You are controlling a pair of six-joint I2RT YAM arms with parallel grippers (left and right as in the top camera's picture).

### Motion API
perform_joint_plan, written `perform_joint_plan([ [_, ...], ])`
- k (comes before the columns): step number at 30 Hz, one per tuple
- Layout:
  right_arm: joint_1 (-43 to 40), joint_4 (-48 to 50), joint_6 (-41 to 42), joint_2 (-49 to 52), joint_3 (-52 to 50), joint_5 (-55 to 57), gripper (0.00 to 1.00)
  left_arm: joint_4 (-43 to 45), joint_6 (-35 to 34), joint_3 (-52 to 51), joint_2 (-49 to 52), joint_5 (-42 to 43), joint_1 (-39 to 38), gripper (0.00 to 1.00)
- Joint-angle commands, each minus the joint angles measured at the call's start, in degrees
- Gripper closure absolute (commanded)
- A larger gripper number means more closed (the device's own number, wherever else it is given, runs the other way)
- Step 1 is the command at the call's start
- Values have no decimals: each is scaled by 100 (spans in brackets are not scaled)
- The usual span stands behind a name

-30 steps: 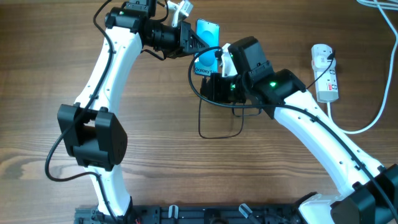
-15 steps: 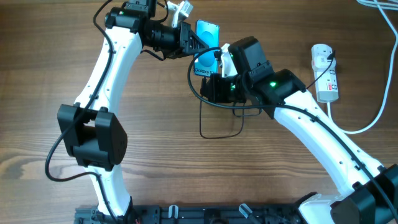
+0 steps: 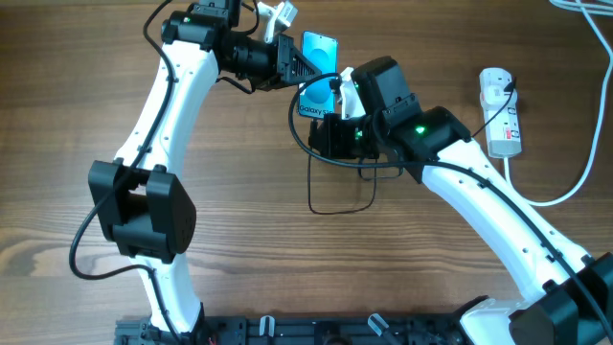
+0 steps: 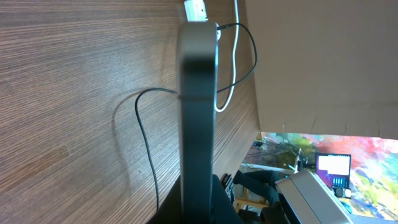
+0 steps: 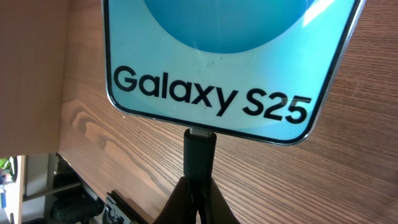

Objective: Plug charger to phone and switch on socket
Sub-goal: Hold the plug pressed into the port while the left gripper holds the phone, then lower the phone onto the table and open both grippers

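The phone (image 3: 319,69) has a cyan-blue screen reading "Galaxy S25" (image 5: 217,62) and is held up off the table. My left gripper (image 3: 299,65) is shut on it; the left wrist view shows its thin edge (image 4: 198,112) rising from my jaws (image 4: 198,208). My right gripper (image 5: 199,198) is shut on the charger's dark connector (image 5: 199,152), whose tip sits at the phone's bottom edge. The thin black charger cable (image 3: 337,206) loops on the table below my right gripper (image 3: 333,107). The white socket (image 3: 502,113) lies at the far right with a black plug in it.
A thick white lead (image 3: 584,172) runs from the socket along the right edge. Both arms cross over the upper middle of the wooden table (image 3: 77,96). A black rail (image 3: 287,331) runs along the front edge.
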Motion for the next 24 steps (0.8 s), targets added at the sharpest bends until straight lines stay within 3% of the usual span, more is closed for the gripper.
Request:
perform_joint_plan([
  [1,-125,315,-83,-79,245,476,96,-212,175,42,33,225,-63,96],
  [16,-348,393,-122,-76,573,452,95,-299,192,42,33,267,-63,96],
  [18,-348,382,-118,-76,573,448,83,-282,192,42,33,264,-63,96],
  [20,-348,286,-122,-76,573,439,55,-245,168,42,33,262,-61,96],
  [21,-348,205,-127,-79,573,404,45,-223,168,42,33,256,-61,96],
  [24,-348,-15,-168,-83,573,46,40,-162,-195,42,33,-291,-57,96],
])
